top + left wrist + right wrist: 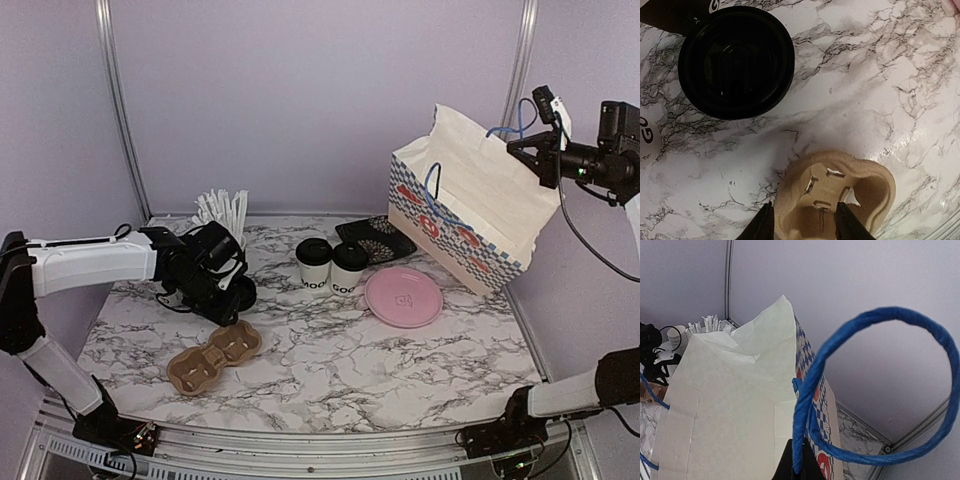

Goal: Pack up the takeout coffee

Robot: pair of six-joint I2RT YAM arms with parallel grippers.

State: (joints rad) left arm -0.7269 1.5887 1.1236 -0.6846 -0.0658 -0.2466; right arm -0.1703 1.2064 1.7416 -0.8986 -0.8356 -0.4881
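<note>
Two takeout coffee cups (pixel 313 264) (pixel 348 268), white with black lids and black lettering, stand side by side mid-table. A brown pulp cup carrier (pixel 213 357) (pixel 840 190) lies front left. My left gripper (pixel 222 285) (pixel 805 224) hovers over the carrier's end. Its dark fingers (pixel 763 226) stand apart on either side of one pocket wall, so it is open. A checkered paper bag (pixel 470 210) (pixel 725 405) leans at the right. My right gripper (pixel 528 150) (pixel 801 462) is raised above the bag and shut on the bag's blue handle (pixel 875 385).
A pink plate (pixel 403 296) lies right of the cups and a dark patterned tray (pixel 375 238) behind them. A black round container (pixel 240 293) (pixel 736 61) sits next to the carrier. White straws (pixel 222 210) stand at the back left.
</note>
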